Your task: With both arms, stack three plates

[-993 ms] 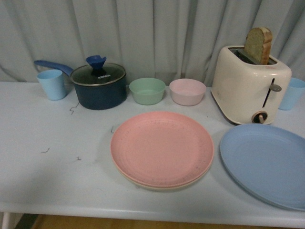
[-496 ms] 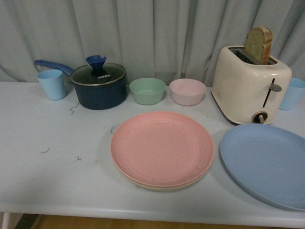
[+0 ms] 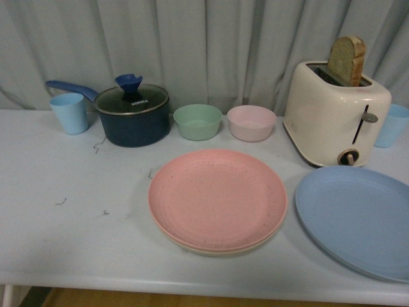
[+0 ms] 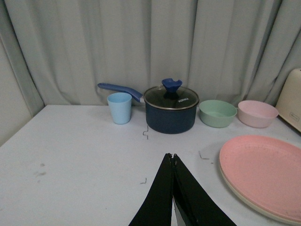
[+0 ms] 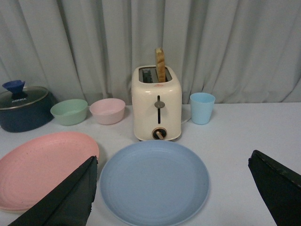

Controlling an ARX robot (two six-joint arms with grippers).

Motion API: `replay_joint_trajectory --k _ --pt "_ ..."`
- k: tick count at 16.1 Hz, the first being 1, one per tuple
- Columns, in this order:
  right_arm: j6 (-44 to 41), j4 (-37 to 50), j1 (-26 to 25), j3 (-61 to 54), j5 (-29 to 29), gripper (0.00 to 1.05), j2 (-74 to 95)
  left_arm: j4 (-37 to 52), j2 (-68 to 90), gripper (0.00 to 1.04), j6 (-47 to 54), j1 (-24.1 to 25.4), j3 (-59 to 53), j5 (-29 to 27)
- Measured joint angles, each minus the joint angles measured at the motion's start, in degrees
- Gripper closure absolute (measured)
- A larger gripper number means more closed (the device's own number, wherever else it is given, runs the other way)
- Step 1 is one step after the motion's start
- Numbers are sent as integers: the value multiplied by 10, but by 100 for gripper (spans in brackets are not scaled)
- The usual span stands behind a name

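Pink plate (image 3: 217, 199) sits on cream plate (image 3: 211, 251) mid-bench (image 3: 70, 236); blue plate (image 3: 358, 220) lies apart, just beside the toaster (image 3: 335, 115). Left fingers (image 4: 173, 165) pressed together, right fingers (image 5: 70, 197) spread wide (both empty). Risk: the flat, shallow rim slips a pinch, or lifting knocks the toaster.

Cream plate (image 3: 204, 252): under the pink plate (image 3: 217, 198), only a rim sliver shows.
Blue plate (image 3: 354, 220): right of the pink plate, cut by the front view's right edge.
Lid lettering (image 3: 138, 102): back-left of the pink plate, too small to read.
Right gripper (image 5: 174, 155): fingers cut off by picture edges.
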Motion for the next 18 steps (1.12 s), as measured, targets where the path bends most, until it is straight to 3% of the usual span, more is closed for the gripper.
replay_joint_trajectory --k 9,11,14,15,17,18 --pt "0 0 0 0 0 6 0 -87 -81 103 0 0 0 0" --pt "0 0 0 0 0 6 0 -181 -157 103 0 0 0 0" --pt "0 0 0 0 0 6 0 -177 -170 103 0 0 0 0" --pt "0 0 0 0 0 6 0 -176 -171 99 -1 0 0 0" --pt "0 -1 0 0 0 6 0 -176 -171 74 -1 0 0 0" --pt "27 -119 0 43 37 6 61 -177 -171 61 -1 0 0 0"
